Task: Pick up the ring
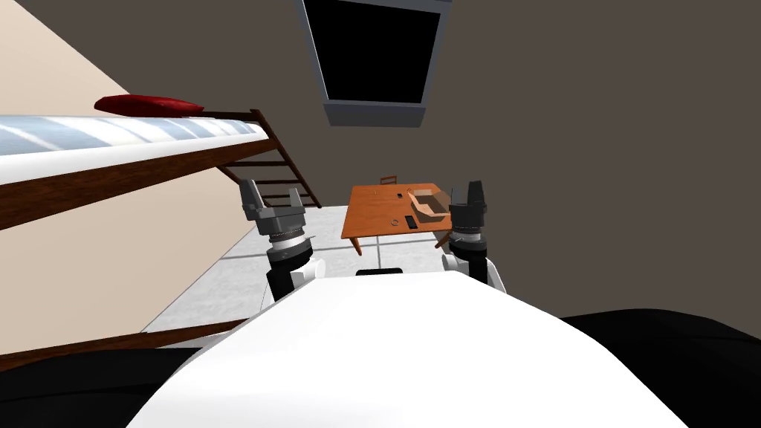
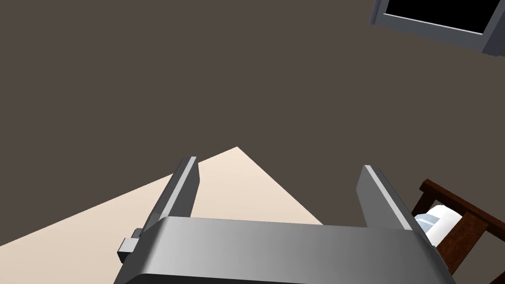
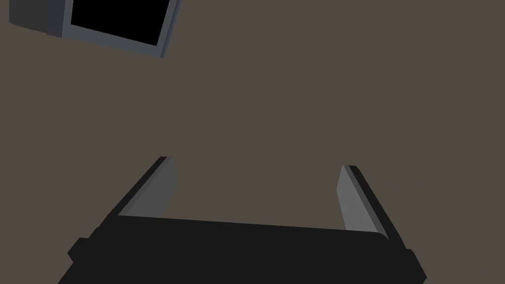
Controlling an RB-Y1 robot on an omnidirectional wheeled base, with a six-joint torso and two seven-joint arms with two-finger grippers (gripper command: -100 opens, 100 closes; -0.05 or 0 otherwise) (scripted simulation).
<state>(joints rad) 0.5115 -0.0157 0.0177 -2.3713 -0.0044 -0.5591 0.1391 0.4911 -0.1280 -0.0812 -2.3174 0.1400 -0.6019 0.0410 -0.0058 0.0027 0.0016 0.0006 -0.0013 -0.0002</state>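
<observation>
Both arms are standing raised at the centre of the head view. The left gripper (image 1: 273, 192) is holding its fingers wide apart, and the right gripper (image 1: 467, 192) is doing likewise. The ring (image 1: 394, 221) is lying as a tiny loop on the orange-brown table (image 1: 371, 212) at centre frame, well beyond both grippers and just beside a small black block (image 1: 409, 221). A tan open box (image 1: 429, 208) is sitting on the table's right side, its edge hiding behind the right gripper. A bed (image 1: 111, 137) with a red pillow (image 1: 149, 105) is filling the left of the frame.
</observation>
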